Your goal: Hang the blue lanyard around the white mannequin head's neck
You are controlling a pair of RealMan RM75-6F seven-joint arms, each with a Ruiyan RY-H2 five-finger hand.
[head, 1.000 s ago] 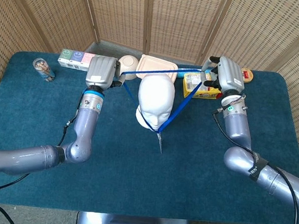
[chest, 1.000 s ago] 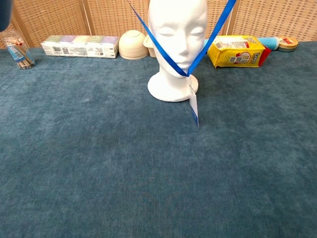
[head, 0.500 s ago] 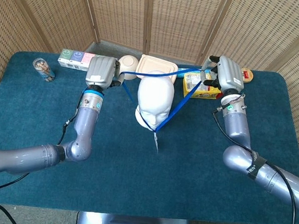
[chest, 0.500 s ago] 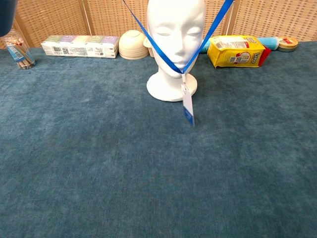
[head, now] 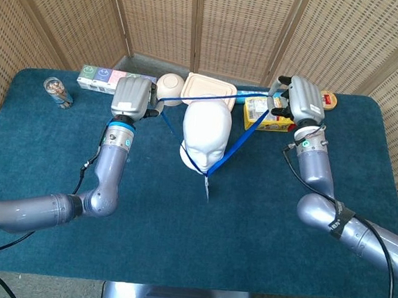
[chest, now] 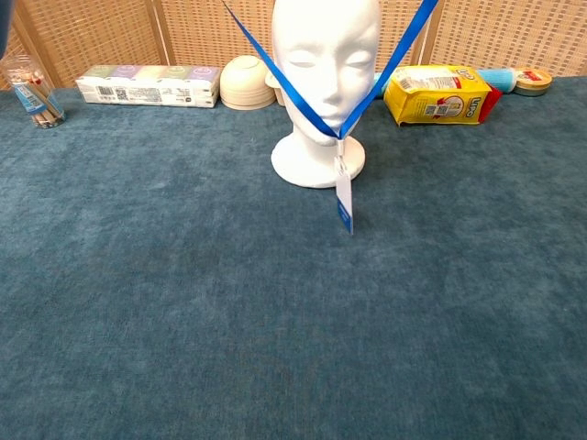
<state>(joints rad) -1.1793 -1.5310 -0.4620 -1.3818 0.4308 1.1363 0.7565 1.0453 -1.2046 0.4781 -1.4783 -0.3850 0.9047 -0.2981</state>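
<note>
- Your left hand (head: 134, 96) holds one end of the blue lanyard (head: 236, 141), its fingers closed around the strap behind the white mannequin head (head: 206, 134).
- Your right hand (head: 302, 101) grips the other end, the strap caught under its curled fingers (head: 282, 95) beside the yellow packet (chest: 435, 96).
- From your fingers the strap stretches across behind the head and runs down both sides to a V under the chin.
- The badge (chest: 344, 202) hangs from that V in front of the neck, over the blue tablecloth (chest: 275, 312).
</note>
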